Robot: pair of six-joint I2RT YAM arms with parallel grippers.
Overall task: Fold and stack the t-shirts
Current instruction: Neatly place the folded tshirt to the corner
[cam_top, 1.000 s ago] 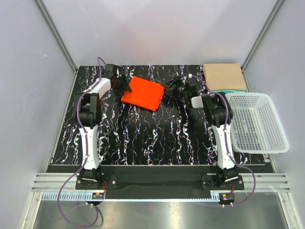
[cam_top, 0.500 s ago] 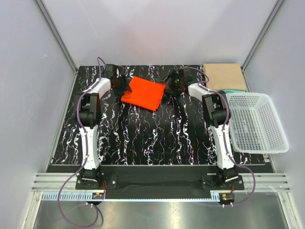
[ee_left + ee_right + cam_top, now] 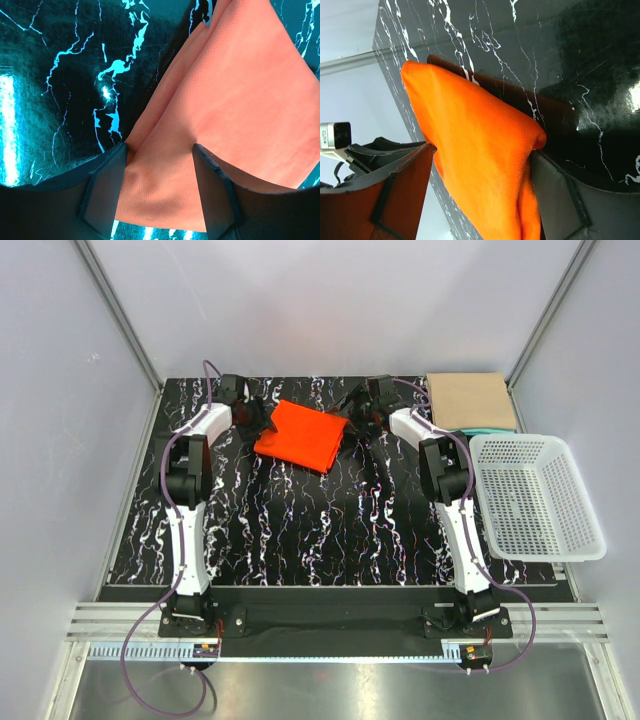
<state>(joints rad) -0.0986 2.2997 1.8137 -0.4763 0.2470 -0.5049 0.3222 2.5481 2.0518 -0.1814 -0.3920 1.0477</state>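
Note:
The orange-red t-shirt (image 3: 300, 435) lies folded at the back middle of the table. My left gripper (image 3: 256, 420) is at its left edge; in the left wrist view (image 3: 160, 150) the jaws are open with the shirt's corner (image 3: 165, 185) between them. My right gripper (image 3: 356, 416) is at the shirt's right edge; in the right wrist view (image 3: 482, 152) the jaws are open and straddle the cloth (image 3: 480, 150), which touches the right finger (image 3: 560, 200). A folded tan t-shirt (image 3: 470, 400) lies on a teal one (image 3: 492, 428) at the back right.
A white mesh basket (image 3: 575, 540) stands at the right, over the table's edge, next to the right arm. Grey walls close in the back and both sides. The black marbled table (image 3: 320, 530) is in front of the shirt.
My right gripper has moved left and back, up to the orange-red shirt's right edge. The left gripper and the shirt have stayed where they were.

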